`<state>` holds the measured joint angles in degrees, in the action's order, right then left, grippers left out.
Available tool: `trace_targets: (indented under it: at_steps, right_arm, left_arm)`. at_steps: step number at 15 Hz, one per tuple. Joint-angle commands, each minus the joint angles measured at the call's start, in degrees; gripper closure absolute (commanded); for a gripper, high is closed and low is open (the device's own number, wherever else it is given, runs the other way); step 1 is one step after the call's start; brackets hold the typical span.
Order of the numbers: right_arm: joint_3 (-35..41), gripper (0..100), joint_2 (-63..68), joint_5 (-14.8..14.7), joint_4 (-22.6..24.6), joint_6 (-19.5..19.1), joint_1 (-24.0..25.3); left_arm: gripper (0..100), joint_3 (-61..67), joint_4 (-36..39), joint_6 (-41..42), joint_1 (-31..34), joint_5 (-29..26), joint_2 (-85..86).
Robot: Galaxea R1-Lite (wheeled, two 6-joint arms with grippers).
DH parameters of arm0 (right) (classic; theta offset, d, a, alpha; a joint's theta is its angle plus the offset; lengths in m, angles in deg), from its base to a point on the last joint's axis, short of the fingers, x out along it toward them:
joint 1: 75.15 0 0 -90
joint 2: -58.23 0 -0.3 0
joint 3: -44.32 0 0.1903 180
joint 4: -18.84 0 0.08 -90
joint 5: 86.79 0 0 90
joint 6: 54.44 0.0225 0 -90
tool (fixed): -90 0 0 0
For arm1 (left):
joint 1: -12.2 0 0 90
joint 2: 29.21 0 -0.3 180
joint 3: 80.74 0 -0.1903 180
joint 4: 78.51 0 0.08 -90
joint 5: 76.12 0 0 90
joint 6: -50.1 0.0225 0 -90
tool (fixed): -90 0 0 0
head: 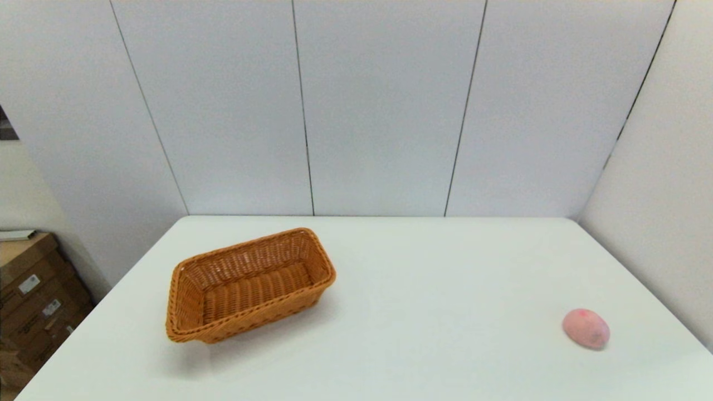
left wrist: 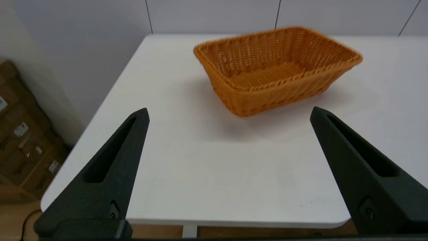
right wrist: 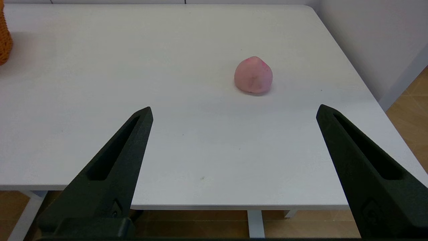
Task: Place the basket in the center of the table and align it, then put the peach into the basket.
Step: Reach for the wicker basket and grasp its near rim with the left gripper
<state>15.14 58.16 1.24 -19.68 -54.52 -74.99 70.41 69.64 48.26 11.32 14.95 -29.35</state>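
An orange-brown wicker basket (head: pixel 249 284) sits skewed on the left half of the white table (head: pixel 423 267), empty. The pale pink peach (head: pixel 585 328) lies near the table's right front corner. Neither arm shows in the head view. In the left wrist view my left gripper (left wrist: pixel 229 113) is open, held back over the table's near edge, with the basket (left wrist: pixel 276 68) well ahead of its fingers. In the right wrist view my right gripper (right wrist: pixel 234 112) is open too, back near the front edge, and the peach (right wrist: pixel 253 74) lies ahead of it, apart from both fingers.
Grey wall panels (head: pixel 384 106) close off the back and right of the table. Cardboard boxes (head: pixel 30 295) stand on the floor beyond the table's left edge. A sliver of the basket (right wrist: pixel 4 36) shows in the right wrist view.
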Motion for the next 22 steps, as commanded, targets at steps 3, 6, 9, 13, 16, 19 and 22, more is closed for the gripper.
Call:
trace_targets:
  at_steps: [3,6,9,13,16,19,22]
  right_arm:
    - [-0.07,0,-0.01,0.13,-0.05,-0.10,0.02]
    - [-0.07,0,-0.01,0.13,-0.05,-0.10,0.02]
    - [-0.07,0,-0.01,0.22,-0.05,-0.10,0.02]
    - [-0.07,0,-0.01,0.22,-0.05,-0.01,0.02]
    - [-0.07,0,-0.01,0.22,-0.05,-0.01,0.02]
    - [-0.07,0,-0.01,0.22,0.04,-0.01,0.02]
    - [-0.07,0,-0.01,0.22,-0.05,-0.01,0.02]
  left_arm:
    - [0,-22.38,-0.92,-9.15,0.09,0.07,-32.03]
    - [0,-29.67,-0.74,-19.87,0.00,0.33,-53.48]
    - [0,-35.73,-1.45,-25.58,-0.09,2.44,-72.11]
    - [0,-41.45,-4.44,-31.38,-0.18,2.71,-89.51]
    - [0,-43.12,-4.44,-31.56,-0.18,2.53,-98.22]
    - [0,-44.61,-4.26,-31.47,1.41,1.04,-104.02]
    - [0,-47.51,-4.26,-31.47,2.28,-1.86,-109.29]
